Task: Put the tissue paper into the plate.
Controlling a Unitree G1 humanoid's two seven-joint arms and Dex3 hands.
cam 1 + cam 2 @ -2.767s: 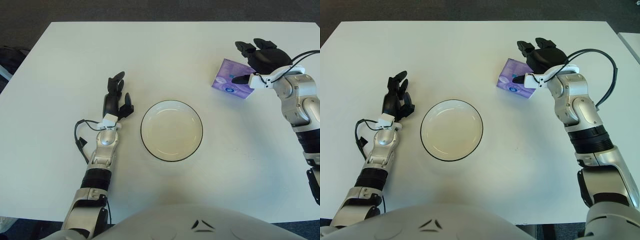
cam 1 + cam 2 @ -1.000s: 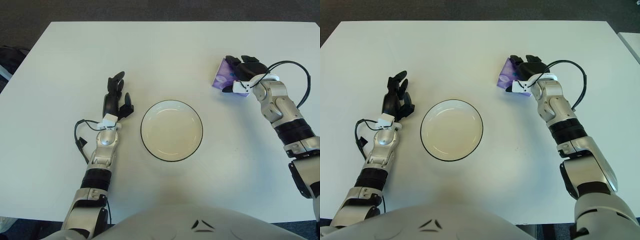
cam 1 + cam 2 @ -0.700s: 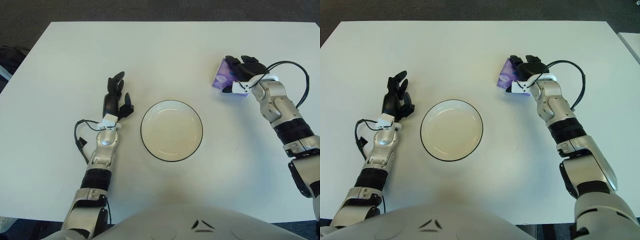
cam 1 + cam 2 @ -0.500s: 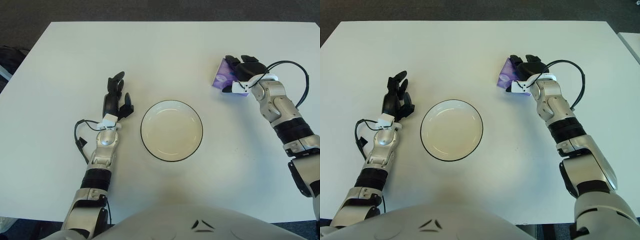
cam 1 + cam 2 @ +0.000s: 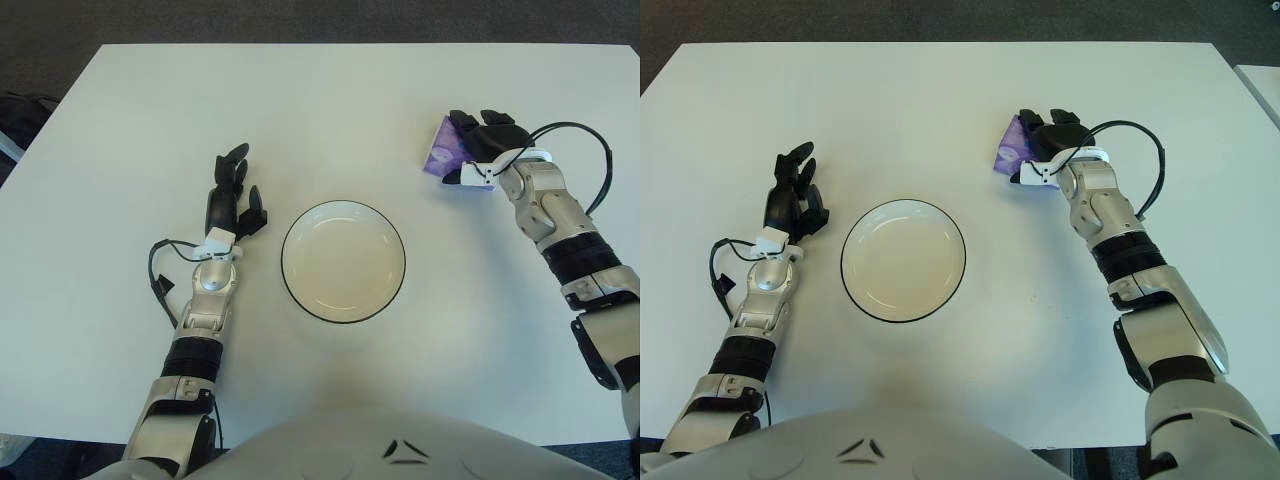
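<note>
Fingers of the right hand (image 5: 480, 140) are spread open over the purple tissue paper pack (image 5: 442, 155), black fingertips (image 5: 1028, 121) draped across its top and far edge, thumb against the near side. Contact is evident; whether the grip will be firm enough to carry the pack cannot be confirmed. The pack sits on the white table (image 5: 320, 100) at the right, well apart from the plate (image 5: 344, 261), which lies empty at the centre with its dark rim fully visible.

The left hand (image 5: 232, 200) rests on the table just left of the plate, fingers relaxed and extended, holding nothing.

Risks noted:

1. Slippage. The pack appears soft and smooth-wrapped. A hold placed mostly on the top face, not across opposing sides, may let it slide out on lifting.
2. Crushing. Excess squeeze on a pliable pack could deform it, shift the grip and let it drop short of the plate.
3. Dragging. If the hand travels toward the plate without adequate lift, the pack may scrape the table, twist in the fingers or catch the plate rim and displace the plate.
4. Edge placement. Early release could leave the pack straddling the rim, not inside.
</note>
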